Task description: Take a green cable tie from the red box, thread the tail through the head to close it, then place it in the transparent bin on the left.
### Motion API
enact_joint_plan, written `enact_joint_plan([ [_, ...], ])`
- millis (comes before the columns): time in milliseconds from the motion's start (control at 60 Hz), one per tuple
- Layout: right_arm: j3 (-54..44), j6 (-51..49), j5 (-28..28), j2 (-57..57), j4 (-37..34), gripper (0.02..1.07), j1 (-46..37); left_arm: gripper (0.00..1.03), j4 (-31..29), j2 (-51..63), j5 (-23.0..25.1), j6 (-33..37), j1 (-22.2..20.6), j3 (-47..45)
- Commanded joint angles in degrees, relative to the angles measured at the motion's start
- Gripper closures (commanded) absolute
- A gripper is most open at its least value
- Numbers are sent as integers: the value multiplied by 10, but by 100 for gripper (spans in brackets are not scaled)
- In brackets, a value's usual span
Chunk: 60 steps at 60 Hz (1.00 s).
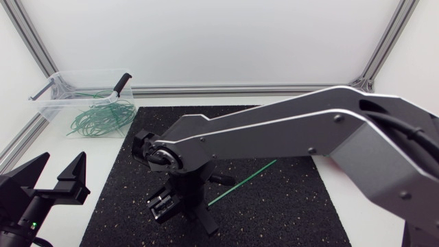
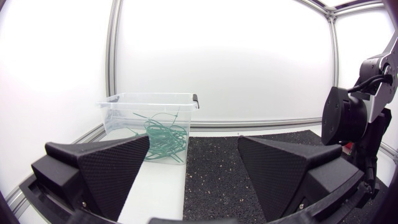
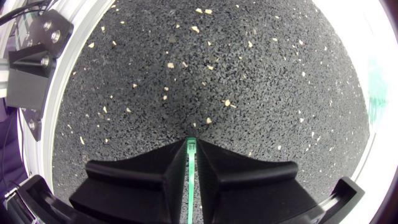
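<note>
A straight green cable tie (image 1: 244, 181) lies low over the black mat, one end in my right gripper (image 1: 184, 211), which points down at the mat's front middle. In the right wrist view, my right gripper (image 3: 191, 152) is shut on the tie (image 3: 189, 193), and the tie's head peeks out at the fingertips. My left gripper (image 1: 55, 173) stands open at the front left, off the mat, with nothing between its fingers (image 2: 112, 165). The transparent bin (image 1: 51, 92) at the back left holds several looped green ties (image 1: 99, 116). The red box is mostly hidden behind my right arm.
A black speckled mat (image 1: 288, 199) covers the middle of the white table. My right arm (image 1: 309, 130) reaches across it from the right. The bin (image 2: 149, 102) stands ahead of my left gripper (image 2: 193, 168), and aluminium frame rails run along the table's back and sides.
</note>
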Motion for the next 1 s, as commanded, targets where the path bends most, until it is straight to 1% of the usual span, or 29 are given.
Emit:
enact_joint_plan([
  [0, 16, -1, -4, -18, -15, 93, -9, 4, -11, -5, -2, -6, -3, -23],
  [267, 61, 25, -36, -55, -54, 93, -36, 4, -10, -5, 0, -6, -25, -23],
  [383, 87, 36, -52, -72, -75, 93, -51, 4, -4, -5, 0, -12, -24, -23],
  [517, 117, 48, -66, -88, -94, 93, -67, 4, 22, -6, 0, -9, -25, -25],
  [633, 149, 61, -86, -96, -111, 93, -84, 4, 16, -3, 0, -6, -24, 0],
  [717, 164, 71, -94, -101, -112, 93, -96, 4, 13, 17, 0, -4, -24, 21],
  [833, 184, 84, -108, -109, -114, 93, -113, 4, 6, 93, 1, -3, -26, 64],
  [983, 213, 96, -124, -114, -128, 93, -128, 4, -4, 138, 33, -2, -25, 97],
])
